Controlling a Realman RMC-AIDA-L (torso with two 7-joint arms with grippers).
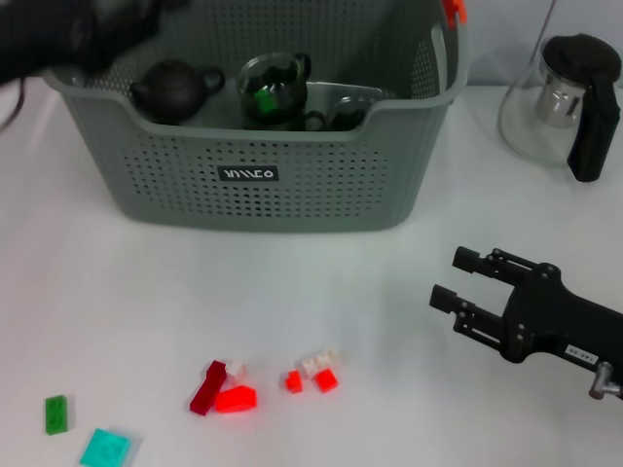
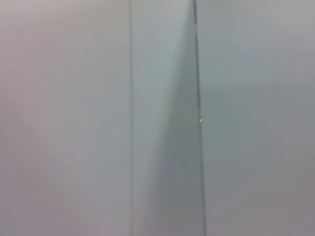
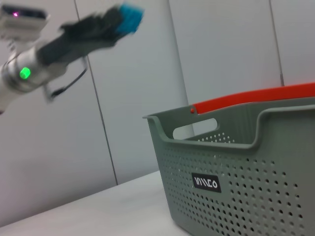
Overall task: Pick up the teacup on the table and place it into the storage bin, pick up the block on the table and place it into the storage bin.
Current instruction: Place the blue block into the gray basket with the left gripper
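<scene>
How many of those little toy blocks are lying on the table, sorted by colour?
Red: 4, the dark red block, the bright red block and two small red blocks
White: 2
Green: 1
Teal: 1
Total: 8

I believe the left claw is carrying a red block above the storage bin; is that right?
Not quite: the block in the left claw is blue, not red, as the right wrist view shows. It is indeed raised above the storage bin.
</scene>
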